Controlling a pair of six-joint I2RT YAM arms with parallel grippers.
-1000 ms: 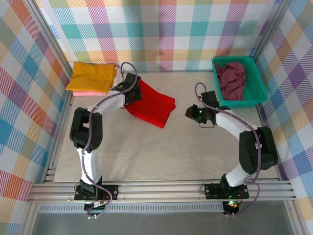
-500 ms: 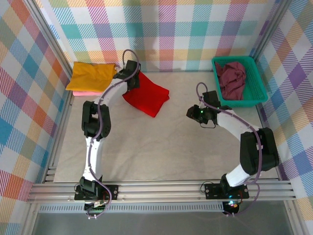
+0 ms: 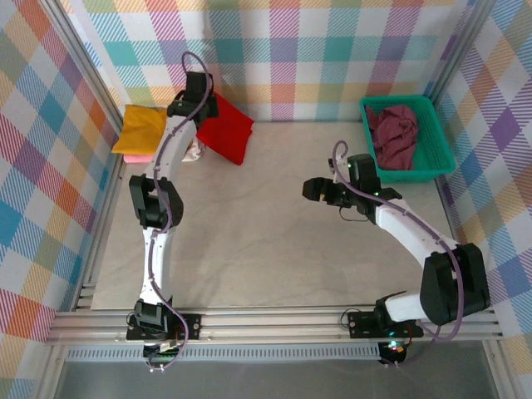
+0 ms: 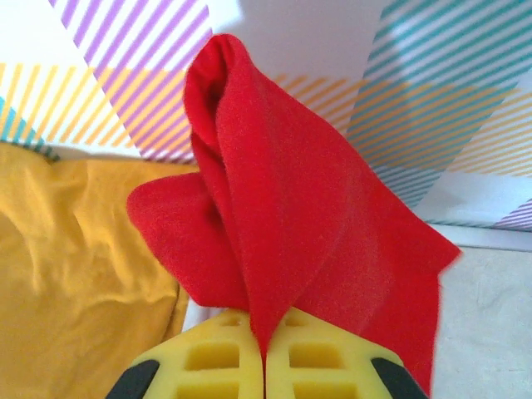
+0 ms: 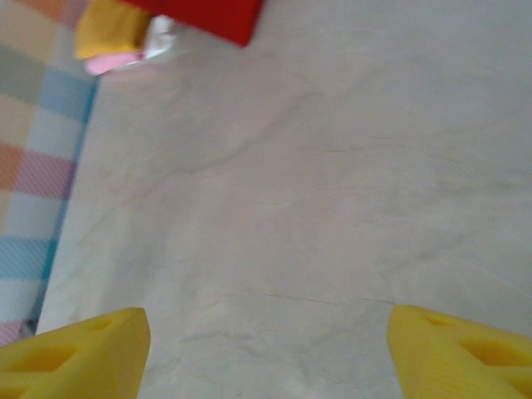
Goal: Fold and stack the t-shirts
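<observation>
Left gripper (image 4: 266, 364), upper left of the overhead frame, by the back wall: pads pressed tight, clenched on a fold of the red shirt (image 4: 291, 216). The shirt drapes down from the jaws toward the table (image 3: 274, 249); whether its lower edge touches, hard to tell.

Just left of it: yellow shirt (image 3: 137, 129) lying on the pink shirt (image 3: 143, 156).

Right gripper (image 3: 309, 189), centre-right: fingers spread wide, released, over bare table.

Maroon shirt (image 3: 395, 133) crumpled in the teal basket (image 3: 411, 174), upper right.
</observation>
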